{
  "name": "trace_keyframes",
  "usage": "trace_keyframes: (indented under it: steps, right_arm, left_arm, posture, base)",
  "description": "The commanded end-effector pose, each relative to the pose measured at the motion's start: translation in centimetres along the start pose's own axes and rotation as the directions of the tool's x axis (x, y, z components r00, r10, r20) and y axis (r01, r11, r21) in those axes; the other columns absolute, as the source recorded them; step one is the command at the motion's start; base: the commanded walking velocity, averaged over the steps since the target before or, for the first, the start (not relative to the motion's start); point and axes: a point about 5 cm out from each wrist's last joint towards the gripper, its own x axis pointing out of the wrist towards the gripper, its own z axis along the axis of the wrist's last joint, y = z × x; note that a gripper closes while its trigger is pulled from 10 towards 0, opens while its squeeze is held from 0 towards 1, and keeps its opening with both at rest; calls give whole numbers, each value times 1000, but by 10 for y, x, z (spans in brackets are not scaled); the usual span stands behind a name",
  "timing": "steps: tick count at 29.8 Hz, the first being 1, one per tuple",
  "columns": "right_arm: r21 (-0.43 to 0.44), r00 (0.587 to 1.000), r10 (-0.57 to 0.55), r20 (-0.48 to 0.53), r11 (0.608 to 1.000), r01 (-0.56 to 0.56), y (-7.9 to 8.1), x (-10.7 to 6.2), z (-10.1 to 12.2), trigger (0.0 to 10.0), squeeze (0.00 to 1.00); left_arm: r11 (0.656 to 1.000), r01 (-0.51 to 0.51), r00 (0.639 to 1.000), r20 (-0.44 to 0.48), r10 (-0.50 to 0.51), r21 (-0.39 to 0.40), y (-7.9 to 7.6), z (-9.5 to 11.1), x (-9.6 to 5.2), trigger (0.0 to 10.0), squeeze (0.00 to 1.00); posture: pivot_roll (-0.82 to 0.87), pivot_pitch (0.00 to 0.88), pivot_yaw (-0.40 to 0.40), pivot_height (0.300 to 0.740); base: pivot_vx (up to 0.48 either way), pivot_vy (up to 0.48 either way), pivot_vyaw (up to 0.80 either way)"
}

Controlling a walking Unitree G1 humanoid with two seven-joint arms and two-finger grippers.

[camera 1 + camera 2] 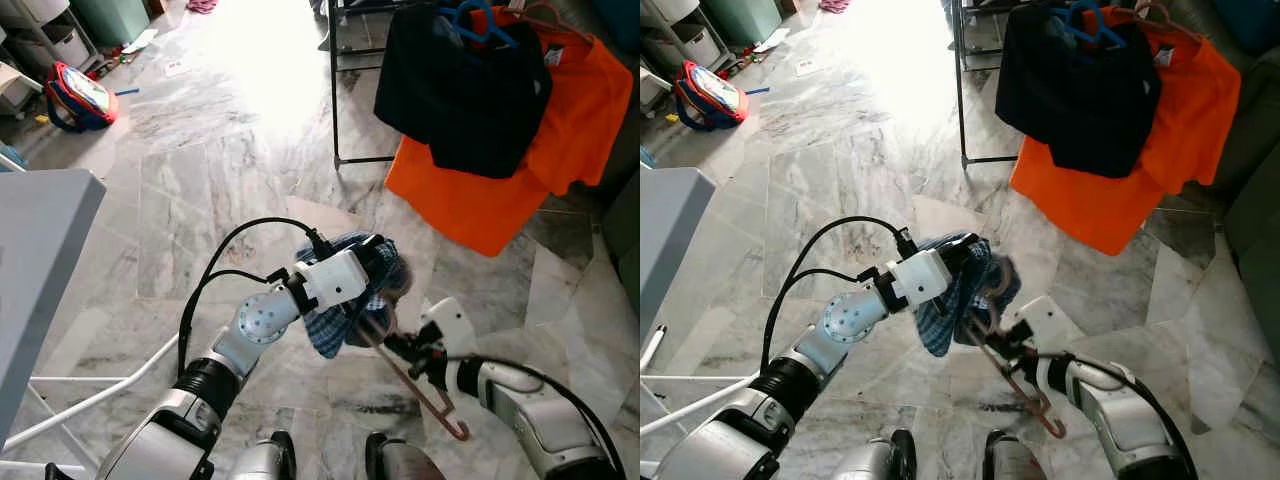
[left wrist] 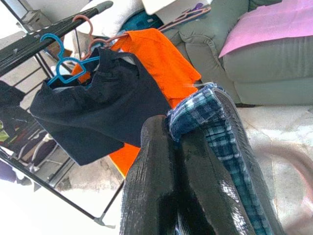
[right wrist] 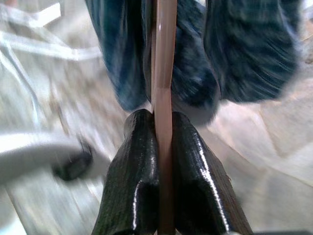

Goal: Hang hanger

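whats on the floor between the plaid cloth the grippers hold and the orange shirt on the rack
Nothing: in the left eye view only bare marble floor separates the plaid cloth from the orange shirt.

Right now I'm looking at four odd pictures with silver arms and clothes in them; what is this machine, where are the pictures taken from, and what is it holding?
This is a walking humanoid robot with two silver arms, each ending in two long black fingers. The two wide pictures come from cameras in its head, looking down at a marble floor. The two close-ups come from a camera on each wrist, looking along the fingers.

The left gripper is shut on a blue plaid cloth. The right gripper is shut on a pinkish-brown hanger that the cloth hangs around.

Ahead stands a black clothes rack carrying an orange T-shirt and a dark garment on a blue hanger. A grey sofa is nearby, and a red-and-blue bag lies on the floor.
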Motion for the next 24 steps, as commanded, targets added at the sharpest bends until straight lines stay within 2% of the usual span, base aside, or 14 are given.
trace_keyframes:
  steps: [1,9,13,17,21,24]
  right_arm:
    - [-60,998,18,-58,998,-21,4,-2,-9,10000,0]
    - [-41,993,-19,-117,999,15,0,-9,-26,10000,0]
    - [48,985,-82,-151,995,90,-3,-11,-47,10000,0]
    - [69,978,-132,-163,987,145,-9,-15,-55,10000,0]
    - [108,957,-250,-151,958,267,-25,-24,-58,10000,0]
    - [153,918,-366,-155,909,388,-43,-34,-59,10000,0]
  left_arm:
    - [1000,1,1000,2,-1,12,2,1,-1,10000,0]
    - [994,-111,994,1,111,2,25,3,-1,10000,0]
    - [983,-185,983,4,185,-6,40,5,-3,10000,0]
    - [979,-203,979,-8,203,5,44,3,-6,10000,0]
    - [969,-247,968,-43,248,32,51,-2,-13,10000,0]
    - [956,-293,953,-70,294,30,58,-6,-20,10000,0]
  posture:
    - [-133,209,80,740]
    - [-138,213,83,740]
    - [-135,214,88,740]
    - [-132,215,90,740]
    - [-134,215,92,740]
    - [-135,213,95,740]
  base:
    - [0,0,0]
    - [0,0,0]
    - [0,0,0]
    - [0,0,0]
    - [0,0,0]
    - [0,0,0]
